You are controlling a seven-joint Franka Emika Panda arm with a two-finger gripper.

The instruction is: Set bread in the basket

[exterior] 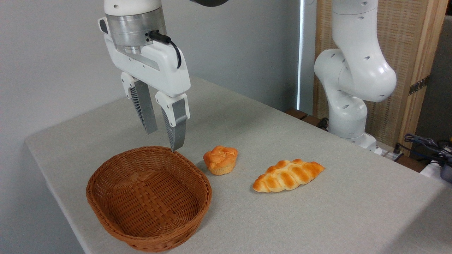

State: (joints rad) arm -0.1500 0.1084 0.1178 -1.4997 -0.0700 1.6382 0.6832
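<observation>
The bread [220, 159], a small round bun with an orange knotted top and paler ridged base, sits on the table just right of the basket [106, 215]. That brown oval wicker basket stands at the front left and holds nothing. My gripper [164, 140] hangs over the basket's far rim, left of and above the bread. Its two grey fingers [176, 130] point down, spread apart, with nothing between them.
A longer braided golden loaf [287, 175] lies right of the bun. The arm's white base [348, 88] rises at the table's back right edge. Cables and clutter [429, 148] sit beyond the right edge. Grey tablecloth [317, 218] covers the front right.
</observation>
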